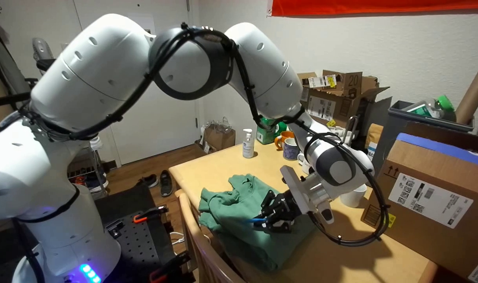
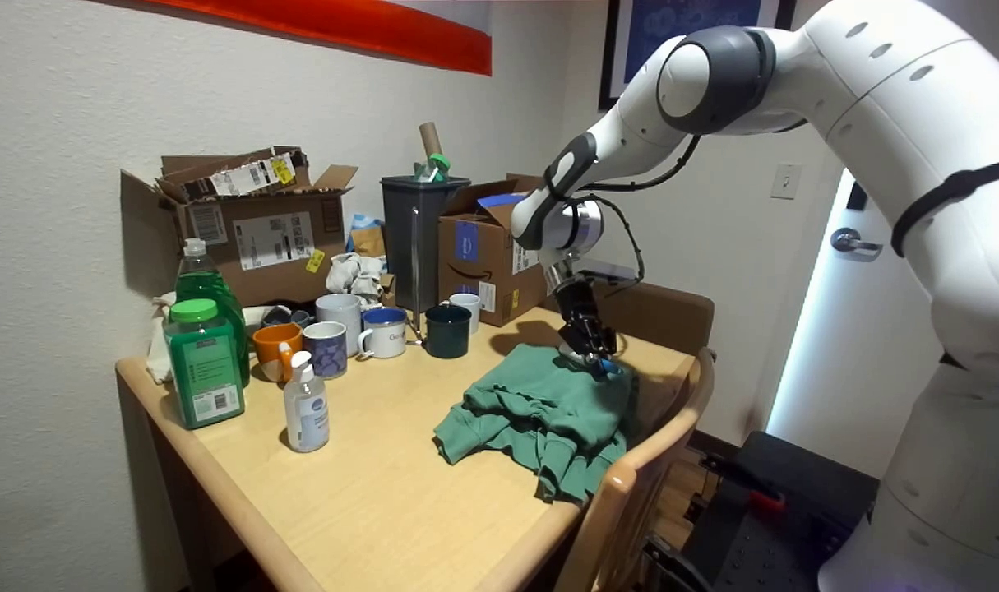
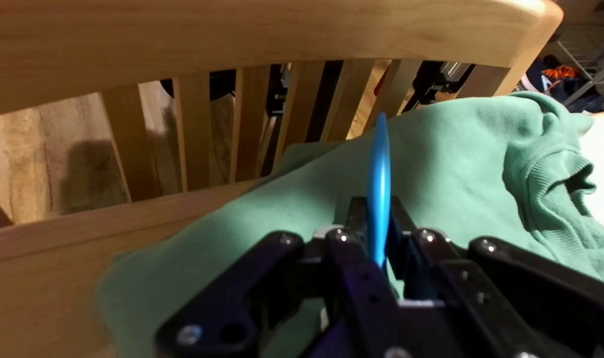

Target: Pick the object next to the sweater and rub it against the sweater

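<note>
Rubbing looks to be the step in hand: my gripper (image 3: pixel 379 219) has its fingers (image 3: pixel 357 215) clamped on the object (image 3: pixel 380 169), over the sweater (image 2: pixel 540 403); whether it touches, I can't tell. I'd press lightly and make short, level strokes across the flat stretch, because loose cloth will probably bunch under a hard push. I'd steer away from the chair (image 3: pixel 262 35). The object's visible end is slim, tapered and glossy blue, likely hard plastic, so it may pivot in the grip. A pale piece (image 2: pixel 579 354) shows beside the gripper; I can't tell if it's part of the object. The sweater is matte green knit, smooth near the gripper, rumpled farther off, with a ribbed band (image 3: pixel 555 204).
</note>
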Robot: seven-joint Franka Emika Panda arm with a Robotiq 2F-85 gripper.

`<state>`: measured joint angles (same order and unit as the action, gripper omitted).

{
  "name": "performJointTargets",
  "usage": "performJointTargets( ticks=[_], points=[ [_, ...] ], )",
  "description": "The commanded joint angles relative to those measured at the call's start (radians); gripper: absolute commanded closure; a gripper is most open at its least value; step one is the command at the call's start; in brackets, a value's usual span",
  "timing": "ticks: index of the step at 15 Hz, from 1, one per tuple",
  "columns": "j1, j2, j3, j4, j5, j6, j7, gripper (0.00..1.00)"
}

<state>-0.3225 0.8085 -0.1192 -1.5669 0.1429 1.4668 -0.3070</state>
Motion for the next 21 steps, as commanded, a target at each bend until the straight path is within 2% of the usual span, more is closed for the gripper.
performJointTargets(
  ticks=[1,11,21],
  points=[
    [0.023,0.012,0.021,0.024,-0.016,-0.035,0.029,0.97],
    [0.101,0.077,0.048,0.048,-0.025,-0.063,0.085,0.97],
    [0.163,0.089,0.086,0.059,-0.015,-0.111,0.121,0.97]
  ],
)
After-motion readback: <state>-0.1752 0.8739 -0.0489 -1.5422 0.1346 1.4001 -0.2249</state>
